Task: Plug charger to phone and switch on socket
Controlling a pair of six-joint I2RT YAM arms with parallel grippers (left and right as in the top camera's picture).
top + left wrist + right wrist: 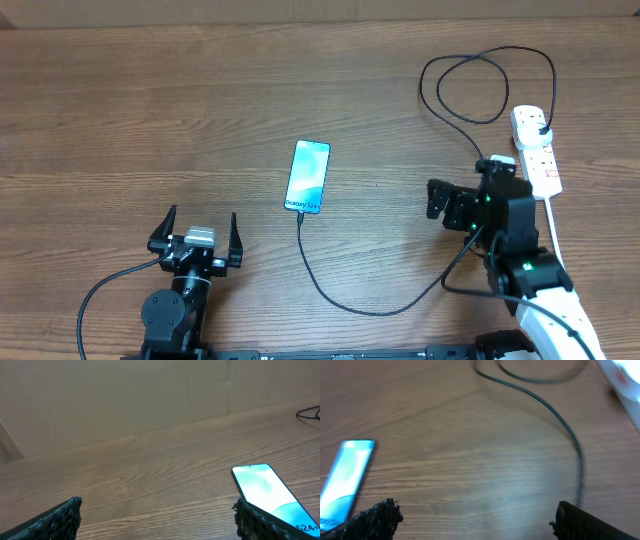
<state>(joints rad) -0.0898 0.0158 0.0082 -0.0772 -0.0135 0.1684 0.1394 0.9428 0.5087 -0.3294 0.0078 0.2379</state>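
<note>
The phone (307, 177) lies at the table's middle with its blue-to-white screen up; it also shows in the left wrist view (270, 490) and the right wrist view (345, 480). The black charger cable (345, 290) runs from the phone's near end, curves right, and loops (480, 85) up to a black plug in the white socket strip (535, 150) at the right. My left gripper (196, 235) is open and empty, near-left of the phone. My right gripper (465, 195) is open and empty, just left of the socket strip, with the cable (567, 430) ahead of it.
The socket's thick white cord (552, 235) runs toward the near edge beside my right arm. The table is brown wood. A tan wall (100, 400) stands beyond the table's far edge.
</note>
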